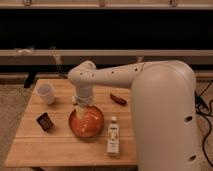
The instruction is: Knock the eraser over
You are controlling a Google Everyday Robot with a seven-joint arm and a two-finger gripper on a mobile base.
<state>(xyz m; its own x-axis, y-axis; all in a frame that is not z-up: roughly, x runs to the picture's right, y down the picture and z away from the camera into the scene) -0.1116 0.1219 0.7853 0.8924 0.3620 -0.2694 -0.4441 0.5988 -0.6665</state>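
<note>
The eraser [45,121] is a small dark block with a reddish-brown face, standing near the left edge of the wooden table [50,145]. My gripper [86,116] hangs from the white arm [115,77] over the orange bowl [86,123], to the right of the eraser and apart from it. The gripper points down into the bowl.
A white cup [46,93] stands at the table's back left. A white bottle [114,138] lies near the front edge, right of the bowl. A small red-brown object [118,99] lies at the back, right of the arm. The robot's white body [165,125] fills the right side.
</note>
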